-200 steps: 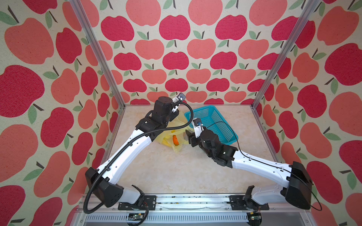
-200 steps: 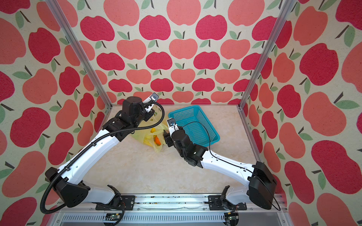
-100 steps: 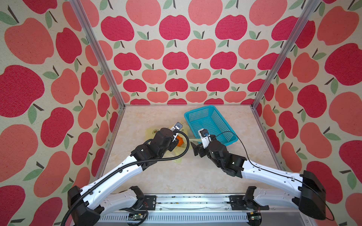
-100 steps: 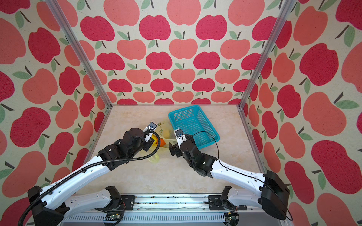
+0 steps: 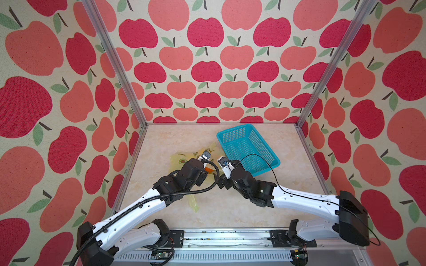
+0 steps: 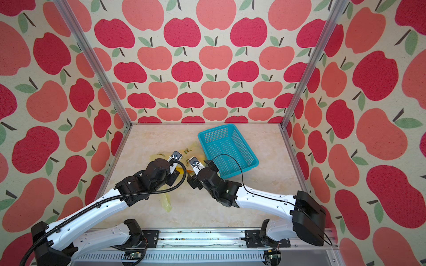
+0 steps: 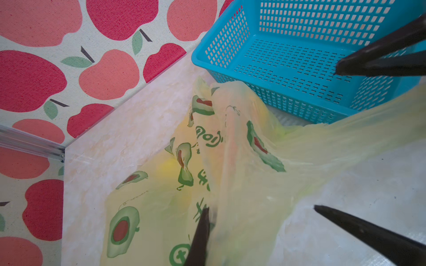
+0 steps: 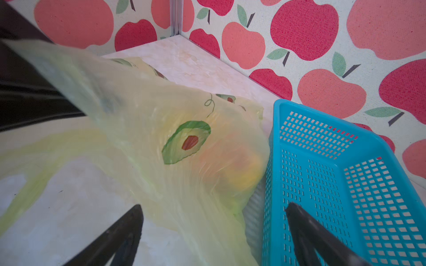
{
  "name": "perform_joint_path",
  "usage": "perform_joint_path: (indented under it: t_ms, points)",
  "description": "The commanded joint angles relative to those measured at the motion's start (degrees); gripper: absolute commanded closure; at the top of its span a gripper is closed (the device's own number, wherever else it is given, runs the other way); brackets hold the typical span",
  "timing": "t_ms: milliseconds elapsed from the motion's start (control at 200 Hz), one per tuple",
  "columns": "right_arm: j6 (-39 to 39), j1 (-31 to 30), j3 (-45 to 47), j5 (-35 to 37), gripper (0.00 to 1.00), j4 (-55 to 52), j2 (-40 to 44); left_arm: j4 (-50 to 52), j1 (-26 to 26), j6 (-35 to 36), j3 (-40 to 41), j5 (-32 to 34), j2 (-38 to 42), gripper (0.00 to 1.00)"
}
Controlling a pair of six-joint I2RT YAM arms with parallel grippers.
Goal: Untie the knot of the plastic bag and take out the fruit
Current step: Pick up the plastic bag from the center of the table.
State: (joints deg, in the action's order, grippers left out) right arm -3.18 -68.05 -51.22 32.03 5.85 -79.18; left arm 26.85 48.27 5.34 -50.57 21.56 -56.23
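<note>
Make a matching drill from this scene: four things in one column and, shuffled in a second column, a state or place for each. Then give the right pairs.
Column one
1. left tool
2. right tool
3. basket
4. fruit

Column two
A. turquoise, right beside the plastic bag
B. seen through the film, inside the bag
C. open wide
D. shut on a fold of the bag

Pairs: 1-D, 2-C, 3-A, 4-B
</note>
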Motion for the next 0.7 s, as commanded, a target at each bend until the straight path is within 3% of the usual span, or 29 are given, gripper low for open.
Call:
perform_joint_path:
  t_ms: [0, 40, 130, 180, 235, 300, 360, 525, 585, 625, 665, 690]
  points:
    - [-0.31, 1.47, -3.97, 5.69, 0.12, -3.18, -2.33, -0.96, 0.24, -1.55, 1.38, -0.73, 2.45, 1.00]
    - [-1.17, 2.16, -4.53, 6.34, 0.26, -3.68, -2.73, -0.91, 0.24, -1.73, 1.75, -0.39, 2.99, 1.00]
    - [-2.82, 3.25, -4.30, 7.21, 0.69, -3.75, -1.89, -0.88, 0.25, -1.99, 3.01, 0.65, 4.24, 1.00]
    - [-3.14, 3.45, -3.61, 6.78, 0.84, -3.19, -0.78, -0.81, 0.24, -2.30, 3.81, 1.35, 4.80, 0.97]
    - [-3.06, 3.40, -2.57, 6.14, 0.94, -2.20, 0.49, -0.95, 0.25, -2.74, 4.78, 1.97, 5.42, 0.90]
    - [-3.23, 3.38, -1.60, 6.10, 1.00, -1.72, 1.97, -1.54, 0.16, -2.96, 6.17, 2.48, 5.99, 0.77]
    - [-3.32, 3.16, -0.66, 7.16, 1.00, -1.38, 3.34, -2.39, 0.21, -3.44, 7.49, 3.77, 6.55, 0.51]
    - [-3.33, 2.96, 3.26, 9.43, 1.00, 0.73, 7.78, -4.81, -1.41, -4.37, 10.55, 4.32, 7.11, 0.22]
    - [-3.22, 2.99, 4.55, 9.54, 1.00, 1.88, 9.04, -6.01, -3.17, -4.49, 11.21, 3.29, 6.61, 0.21]
    - [-3.32, 3.01, 5.18, 9.52, 1.00, 2.49, 9.62, -7.22, -5.07, -4.55, 11.52, 2.04, 6.04, 0.26]
    - [-3.39, 3.02, 5.63, 9.59, 1.00, 3.12, 9.85, -9.01, -8.53, -4.14, 11.86, -0.70, 5.43, 0.41]
    - [-3.45, 3.17, 5.82, 9.55, 1.00, 3.47, 9.83, -10.41, -11.09, -3.96, 11.97, -2.92, 4.88, 0.60]
